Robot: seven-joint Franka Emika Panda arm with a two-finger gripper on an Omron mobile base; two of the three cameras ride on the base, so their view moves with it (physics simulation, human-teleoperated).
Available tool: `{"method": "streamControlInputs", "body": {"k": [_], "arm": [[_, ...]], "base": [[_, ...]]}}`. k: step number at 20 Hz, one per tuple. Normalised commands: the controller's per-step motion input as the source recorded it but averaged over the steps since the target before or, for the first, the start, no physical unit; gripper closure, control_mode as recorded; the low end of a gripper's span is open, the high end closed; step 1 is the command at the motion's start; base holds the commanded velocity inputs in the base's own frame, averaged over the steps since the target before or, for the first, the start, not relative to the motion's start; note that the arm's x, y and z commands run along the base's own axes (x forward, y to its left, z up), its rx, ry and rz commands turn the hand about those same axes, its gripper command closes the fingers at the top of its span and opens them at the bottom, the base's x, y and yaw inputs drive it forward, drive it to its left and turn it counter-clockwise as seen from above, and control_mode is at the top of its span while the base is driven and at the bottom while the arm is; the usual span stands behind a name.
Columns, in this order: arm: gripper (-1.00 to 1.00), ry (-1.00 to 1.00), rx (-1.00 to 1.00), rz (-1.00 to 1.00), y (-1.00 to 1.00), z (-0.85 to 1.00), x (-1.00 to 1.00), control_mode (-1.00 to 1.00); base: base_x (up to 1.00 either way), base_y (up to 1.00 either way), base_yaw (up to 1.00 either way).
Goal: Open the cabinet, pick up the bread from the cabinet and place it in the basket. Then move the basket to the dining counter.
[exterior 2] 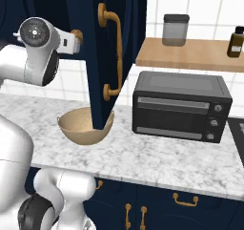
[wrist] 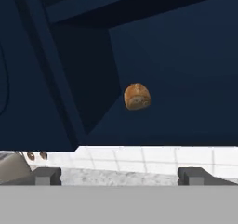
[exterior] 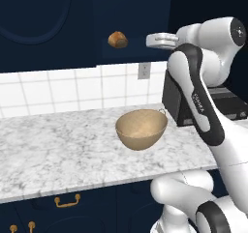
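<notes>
The cabinet (exterior: 135, 14) stands open, and its navy door (exterior 2: 95, 57) with the long brass handle (exterior 2: 116, 52) is swung out over the counter. Inside, on the cabinet floor, sits the bread (exterior: 117, 39), a small golden-brown bun, which the hand view has dead ahead (wrist: 137, 96). My gripper (wrist: 119, 175) is open and level with the bun, a short way to its right, with nothing between the fingers (wrist: 46, 175). The tan basket (exterior: 141, 129) rests on the marble counter below the cabinet, partly behind the door in the right base view (exterior 2: 86, 126). The dining counter is out of view.
A black toaster oven (exterior 2: 181, 105) stands on the marble counter (exterior: 58, 150) right of the basket. Above it a wooden shelf (exterior 2: 190, 57) carries a jar (exterior 2: 175, 29) and a dark bottle (exterior 2: 235, 42). White tiles back the counter. Brass-handled drawers (exterior: 68, 201) lie below.
</notes>
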Motion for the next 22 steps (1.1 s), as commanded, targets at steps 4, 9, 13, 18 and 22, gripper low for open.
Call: {"method": "streamControlInputs", "body": {"k": [4,9,13,18,22], "arm": [[-1.00,0.01,-0.06,0.01,0.21,-0.45,0.50,-1.00],[-1.00,-0.04,-0.02,0.00,0.38,-0.62,0.77,-1.00],[-1.00,0.00,-0.01,0.00,0.04,0.02,0.75,-1.00],[-1.00,0.04,-0.01,0.02,0.00,0.13,0.56,-1.00],[-1.00,0.01,-0.03,0.03,0.00,0.07,0.46,-1.00]], "base": [[0.00,0.00,0.00],[0.00,0.00,0.00],[0.00,0.00,0.00],[0.00,0.00,0.00],[0.00,0.00,0.00]]}}
